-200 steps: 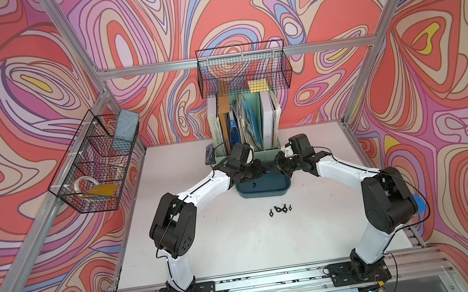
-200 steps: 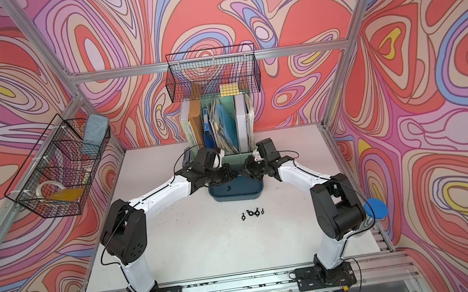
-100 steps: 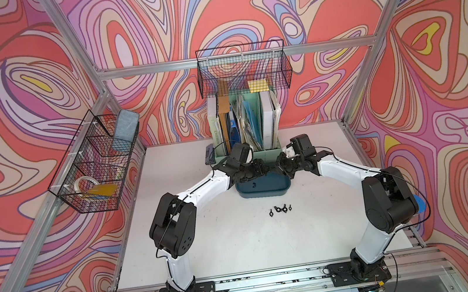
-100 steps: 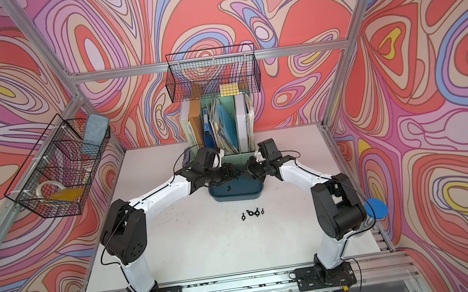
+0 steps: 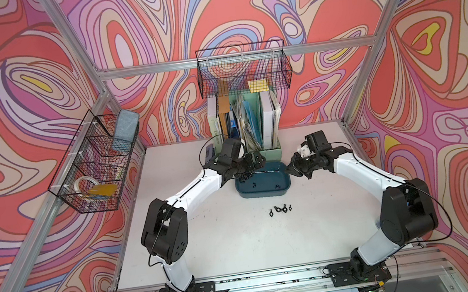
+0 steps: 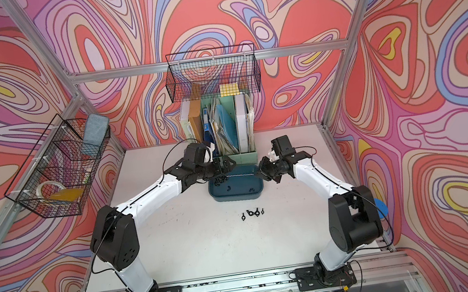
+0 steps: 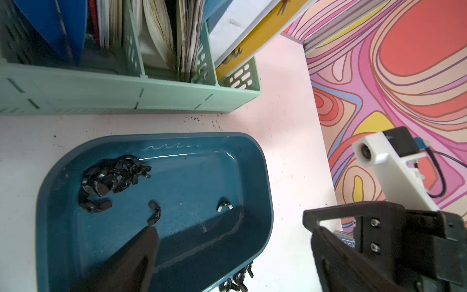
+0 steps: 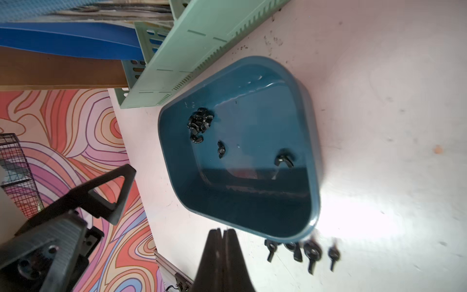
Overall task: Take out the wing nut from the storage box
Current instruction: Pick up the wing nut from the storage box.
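Note:
The dark teal storage box (image 5: 263,194) (image 6: 237,198) stands on the white table in front of the file holder. Inside it lie a heap of black wing nuts (image 7: 113,177) (image 8: 201,121) and two loose wing nuts (image 7: 154,212) (image 7: 225,206). My left gripper (image 5: 256,163) (image 7: 233,252) hangs open over the box's rear left part, with nothing between its fingers. At the box's right end, outside the rim (image 8: 314,177), my right gripper (image 5: 291,170) (image 8: 222,231) is shut and holds nothing. Several more wing nuts (image 5: 279,209) (image 6: 252,213) (image 8: 303,252) lie on the table just in front of the box.
A mint-green file holder (image 5: 270,151) full of books and folders stands directly behind the box. One black wire basket (image 5: 243,72) hangs on the back wall above it, and another (image 5: 94,168) hangs on the left wall. A blue disc (image 6: 381,207) lies at the table's right edge.
The left gripper's jaws have spread from nearly shut to wide open above the box. Both arms have shifted, and the right gripper stays shut.

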Robot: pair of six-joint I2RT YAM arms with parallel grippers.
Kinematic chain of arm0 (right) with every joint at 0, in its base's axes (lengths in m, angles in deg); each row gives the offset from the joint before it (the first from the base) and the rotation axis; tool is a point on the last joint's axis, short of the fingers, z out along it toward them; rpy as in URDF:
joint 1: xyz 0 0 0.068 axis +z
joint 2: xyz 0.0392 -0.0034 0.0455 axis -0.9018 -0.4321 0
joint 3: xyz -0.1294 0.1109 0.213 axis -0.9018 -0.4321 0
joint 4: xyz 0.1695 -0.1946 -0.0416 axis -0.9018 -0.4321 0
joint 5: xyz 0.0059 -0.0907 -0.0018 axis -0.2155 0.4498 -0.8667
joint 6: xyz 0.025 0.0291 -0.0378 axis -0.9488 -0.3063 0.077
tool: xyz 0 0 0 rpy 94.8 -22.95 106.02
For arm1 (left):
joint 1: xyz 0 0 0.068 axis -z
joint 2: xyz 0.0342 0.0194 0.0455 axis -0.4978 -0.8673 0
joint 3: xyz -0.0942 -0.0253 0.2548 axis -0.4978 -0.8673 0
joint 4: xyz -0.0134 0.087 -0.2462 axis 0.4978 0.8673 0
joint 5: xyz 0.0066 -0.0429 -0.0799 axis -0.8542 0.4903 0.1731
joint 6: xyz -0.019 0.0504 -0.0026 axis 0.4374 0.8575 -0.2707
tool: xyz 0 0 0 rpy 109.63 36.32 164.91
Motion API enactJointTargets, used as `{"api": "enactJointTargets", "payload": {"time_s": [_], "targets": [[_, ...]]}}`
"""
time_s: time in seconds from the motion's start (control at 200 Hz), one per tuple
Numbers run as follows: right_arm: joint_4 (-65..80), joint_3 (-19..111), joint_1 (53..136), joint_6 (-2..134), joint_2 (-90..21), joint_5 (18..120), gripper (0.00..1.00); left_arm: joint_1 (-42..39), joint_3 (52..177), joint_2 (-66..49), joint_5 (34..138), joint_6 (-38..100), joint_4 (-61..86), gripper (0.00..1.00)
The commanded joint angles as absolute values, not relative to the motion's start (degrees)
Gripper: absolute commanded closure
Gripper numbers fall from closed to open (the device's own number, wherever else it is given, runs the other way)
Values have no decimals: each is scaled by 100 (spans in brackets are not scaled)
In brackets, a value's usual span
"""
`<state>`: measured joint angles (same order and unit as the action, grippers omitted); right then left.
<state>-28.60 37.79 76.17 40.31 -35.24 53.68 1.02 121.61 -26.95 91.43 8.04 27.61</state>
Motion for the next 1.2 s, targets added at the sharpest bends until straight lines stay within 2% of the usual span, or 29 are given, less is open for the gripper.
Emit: {"api": "enactJointTargets", "payload": {"time_s": [0.0, 0.195, 0.406, 0.526, 0.716, 0.761, 0.836, 1.192], "targets": [[-3923, 3819, 7520, 4724, -3179, 5763, 100, 13, 12003, -2478, 8954, 1004, 2922, 1], [-4300, 3875, 7521, 5017, -3012, 6064, 100, -9, 11728, -2254, 8619, 1095, 2957, 1], [-3853, 3919, 7517, 4964, -3069, 6065, 100, -18, 11557, -2180, 8518, 1298, 3052, 1], [-3760, 3990, 7529, 5017, -3131, 6094, 90, -20, 11603, -2230, 8532, 1454, 3115, 1], [-3503, 4063, 7640, 5079, -3284, 6184, 80, -50, 11824, -2439, 8556, 1570, 3624, 8], [-3426, 4103, 7731, 5102, -3348, 6244, 78, -80, 11931, -2512, 8493, 1553, 3798, 8], [-3325, 4224, 7943, 5167, -3501, 6388, 72, -163, 12048, -2571, 8444, 1490, 3985, 3], [-2905, 5059, 8820, 5367, -4730, 6790, 71, -720, 12063, -2287, 8079, 1389, 4571, 1]]}}
